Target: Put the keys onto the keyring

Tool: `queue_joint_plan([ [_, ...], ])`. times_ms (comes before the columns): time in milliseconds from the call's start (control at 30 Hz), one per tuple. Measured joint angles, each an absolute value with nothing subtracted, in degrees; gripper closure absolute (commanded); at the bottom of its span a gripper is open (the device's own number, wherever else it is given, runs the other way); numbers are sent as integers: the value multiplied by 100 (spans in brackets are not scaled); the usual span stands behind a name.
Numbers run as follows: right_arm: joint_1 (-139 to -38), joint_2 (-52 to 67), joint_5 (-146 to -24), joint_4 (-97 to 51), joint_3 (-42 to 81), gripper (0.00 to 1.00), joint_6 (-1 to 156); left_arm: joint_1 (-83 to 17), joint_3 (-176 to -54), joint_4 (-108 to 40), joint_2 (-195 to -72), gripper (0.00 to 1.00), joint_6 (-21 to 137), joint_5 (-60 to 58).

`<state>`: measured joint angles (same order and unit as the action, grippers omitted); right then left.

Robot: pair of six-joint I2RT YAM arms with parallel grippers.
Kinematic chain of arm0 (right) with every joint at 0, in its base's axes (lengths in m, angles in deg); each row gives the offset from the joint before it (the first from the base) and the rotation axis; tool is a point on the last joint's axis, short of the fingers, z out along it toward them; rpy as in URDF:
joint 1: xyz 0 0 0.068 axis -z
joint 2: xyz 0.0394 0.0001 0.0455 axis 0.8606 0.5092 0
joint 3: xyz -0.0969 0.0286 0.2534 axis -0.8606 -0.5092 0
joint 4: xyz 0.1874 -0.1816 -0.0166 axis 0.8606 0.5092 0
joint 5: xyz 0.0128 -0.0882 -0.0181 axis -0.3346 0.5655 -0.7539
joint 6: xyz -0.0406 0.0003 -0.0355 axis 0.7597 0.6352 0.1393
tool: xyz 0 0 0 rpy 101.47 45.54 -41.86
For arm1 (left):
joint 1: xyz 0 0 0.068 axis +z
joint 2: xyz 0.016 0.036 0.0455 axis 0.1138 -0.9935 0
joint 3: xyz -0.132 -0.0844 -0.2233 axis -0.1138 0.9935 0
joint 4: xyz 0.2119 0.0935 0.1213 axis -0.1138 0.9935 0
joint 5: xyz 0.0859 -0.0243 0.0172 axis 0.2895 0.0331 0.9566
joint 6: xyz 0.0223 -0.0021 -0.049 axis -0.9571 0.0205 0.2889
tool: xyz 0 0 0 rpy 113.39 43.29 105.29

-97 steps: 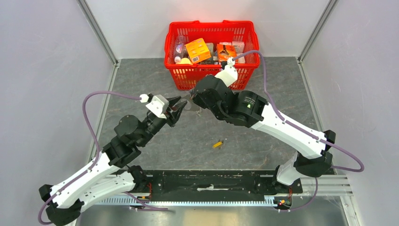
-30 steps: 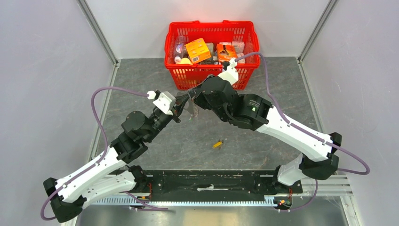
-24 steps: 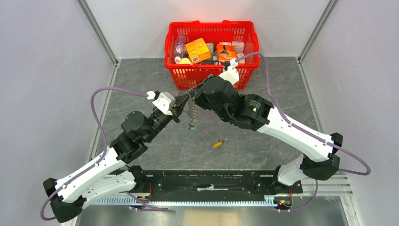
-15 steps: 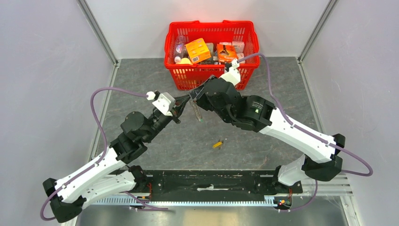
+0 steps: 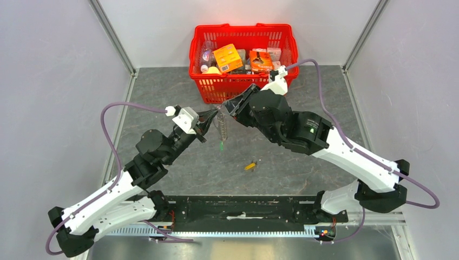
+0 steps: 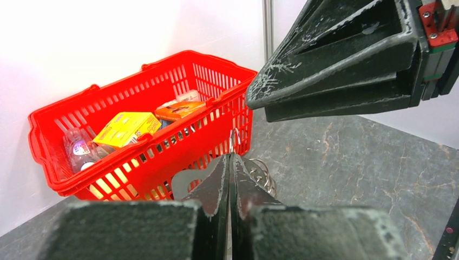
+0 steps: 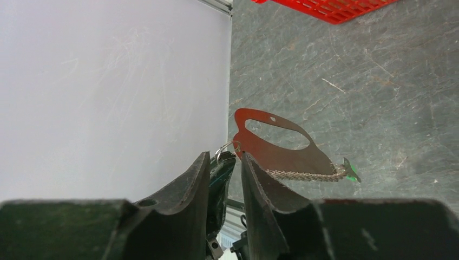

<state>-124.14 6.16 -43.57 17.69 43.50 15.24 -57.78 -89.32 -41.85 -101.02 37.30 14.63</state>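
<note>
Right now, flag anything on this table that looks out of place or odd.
The small yellow-headed key lies loose on the grey stone-look table, apart from the thin grey wire keyring, which hangs from the shut left gripper with the green-headed key at its lower end. Nothing else stands out.

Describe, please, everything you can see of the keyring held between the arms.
The keyring is thin grey metal: a small wire loop on top, a flat tag with an oval slot, and a coiled stretch hanging down, the green key at its end. The shut left gripper pinches its top, so it hangs above the table. The right gripper, jaws parted, sits close beside it.
</note>
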Motion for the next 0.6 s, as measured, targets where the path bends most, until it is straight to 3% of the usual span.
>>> queue_joint_plan([
  [267, -12414, -22, -4689, 1586, 3856, 57, 2720, -5778, -8996, -3951, -9955, 98, 3820, 1107],
  [467, -12414, -514, -5710, 1372, 3596, 56, 4464, -5778, -9103, -3632, -9787, 98, 4097, 713],
  [600, -12414, -815, -6663, 1354, 3325, 47, 5688, -5778, -9197, -3363, -9680, 98, 4418, 390],
])
